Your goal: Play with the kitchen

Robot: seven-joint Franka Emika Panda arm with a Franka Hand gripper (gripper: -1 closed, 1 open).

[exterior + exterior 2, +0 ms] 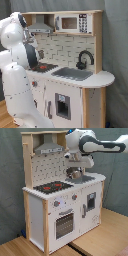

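The kitchen [70,75] [62,198] stands on a wooden floor [100,235] before a grey curtain [10,183], seen from two sides. In the first exterior view the white arm [17,75] fills the first exterior view's left edge and reaches in over the burner end of the tabletop [102,79]; in the second exterior view the arm [100,145] comes in from the second exterior view's right, above the sink end.

Going left to right in the second exterior view: the grey hood [50,148] and the tile-patterned back [50,165] sit above the red burners [52,187], then comes the tool [75,172], hanging just over the rear of the tabletop beside the burners, with the oven door [64,223] and knobs [65,202] on the front below.

The tool is clenched; its fingers blur into a dark, roundish shape beneath the wrist, and it is unclear whether that is something held. In the first exterior view the tool is mostly hidden behind the arm's own body. Further right there lie the sink [72,73], the black faucet [85,59] and the microwave [75,22] on the top shelf.
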